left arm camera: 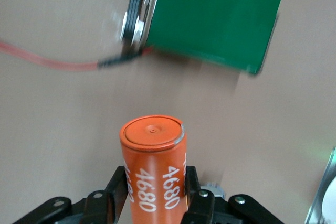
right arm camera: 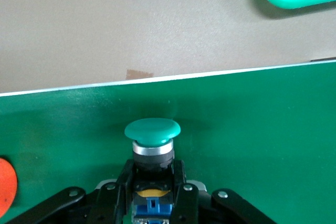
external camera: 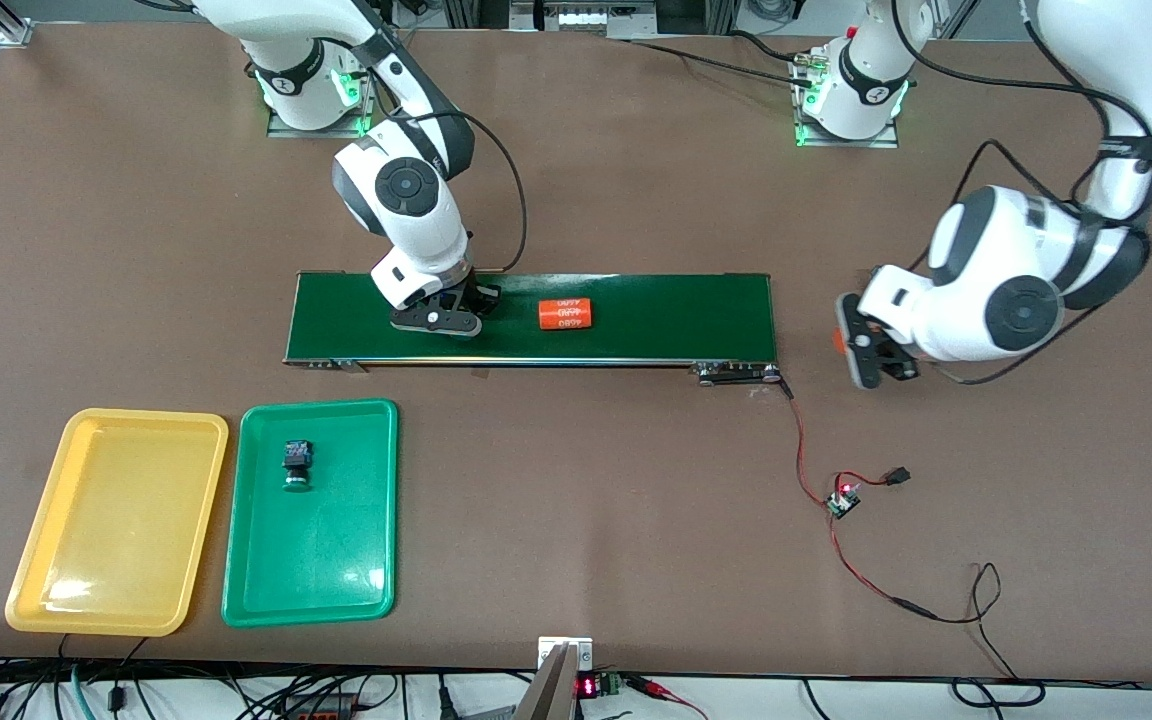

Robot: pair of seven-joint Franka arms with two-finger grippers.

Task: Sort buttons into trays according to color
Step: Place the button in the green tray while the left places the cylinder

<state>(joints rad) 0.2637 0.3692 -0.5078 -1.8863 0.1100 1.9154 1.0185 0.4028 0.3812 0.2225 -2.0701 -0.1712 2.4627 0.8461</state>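
Brown desk fills the front view, with a long dark green belt across its middle. The right pincer is down on the belt, toward the right arm's end. An orange cylinder lies on the belt beside it. The left pincer hangs over the bare desk just past the belt's other end. Nearer to the camera lie a yellow tray and, beside it, a green tray. One green button lies in the green tray.

From the left wrist, the left pincer holds a second orange cylinder marked 4680, over the desk.

From the right wrist, the right pincer is closed on the dark body of another green button, which rests on the belt.
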